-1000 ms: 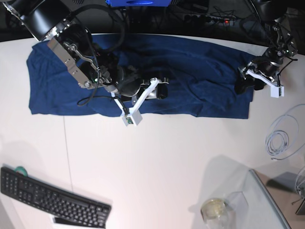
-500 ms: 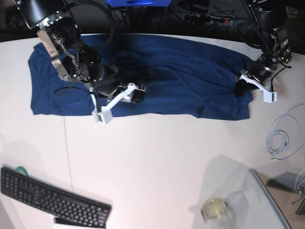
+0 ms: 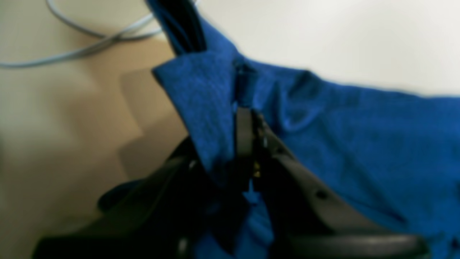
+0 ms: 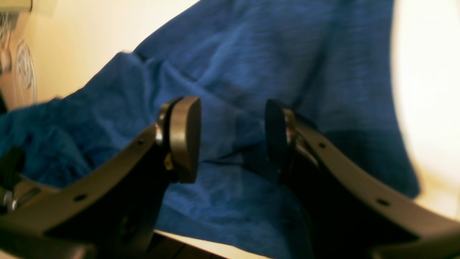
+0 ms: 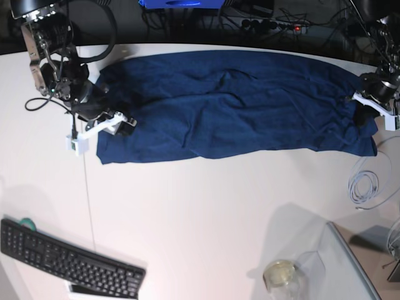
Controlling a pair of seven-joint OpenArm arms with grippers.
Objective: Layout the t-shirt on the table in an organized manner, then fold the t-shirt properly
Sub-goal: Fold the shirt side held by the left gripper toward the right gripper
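Note:
The dark navy t-shirt [image 5: 237, 103] lies spread wide across the far part of the white table [image 5: 206, 212], wrinkled, with its near edge fairly straight. My left gripper [image 5: 364, 116] is at the shirt's right corner. In the left wrist view the left gripper [image 3: 246, 117] is shut on a fold of the shirt's edge [image 3: 359, 144]. My right gripper [image 5: 125, 125] is at the shirt's left near corner. In the right wrist view the right gripper [image 4: 230, 140] is open, low over the cloth [image 4: 251, 54], with the fingers [image 4: 185, 138] apart and nothing pinched.
A black keyboard [image 5: 69, 259] lies at the near left. A coiled grey cable [image 5: 365, 184] lies by the shirt's right corner and also shows in the left wrist view [image 3: 90, 46]. A grey glass-edged stand [image 5: 353, 262] and a small jar [image 5: 280, 274] are at the near right.
The whole shirt has slid to the right. My left gripper has pulled its right corner rightward. My right gripper has moved left from the shirt's middle to its left near corner.

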